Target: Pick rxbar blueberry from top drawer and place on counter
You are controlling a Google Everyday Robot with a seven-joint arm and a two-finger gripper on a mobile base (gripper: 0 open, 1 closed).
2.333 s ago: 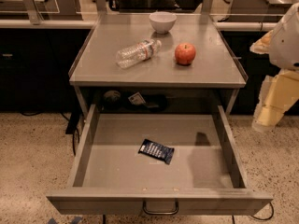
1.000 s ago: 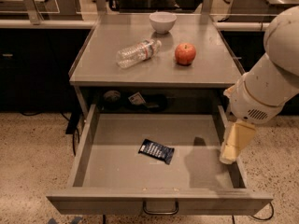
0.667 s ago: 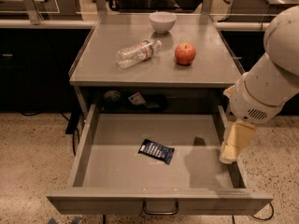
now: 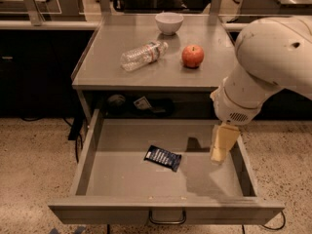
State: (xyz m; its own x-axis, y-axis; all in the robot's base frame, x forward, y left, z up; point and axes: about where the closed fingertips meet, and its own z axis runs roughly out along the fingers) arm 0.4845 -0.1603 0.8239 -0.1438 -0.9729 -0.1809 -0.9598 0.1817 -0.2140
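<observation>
camera view: drawer pulled wide open below the surface. bar lying flat near mid-drawer, slightly skewed, untouched. hand hanging down inside the drawer's right end, close to the side wall, off to the bar's right and apart from it; released or clenched, cannot tell. up on the surface: bottle on its side, apple just beside, white bowl behind.

The drawer stands open from above; only the rxbar lies on its floor. The gripper hangs near its right wall. On the counter, bottle, apple and bowl leave the front edge free.
</observation>
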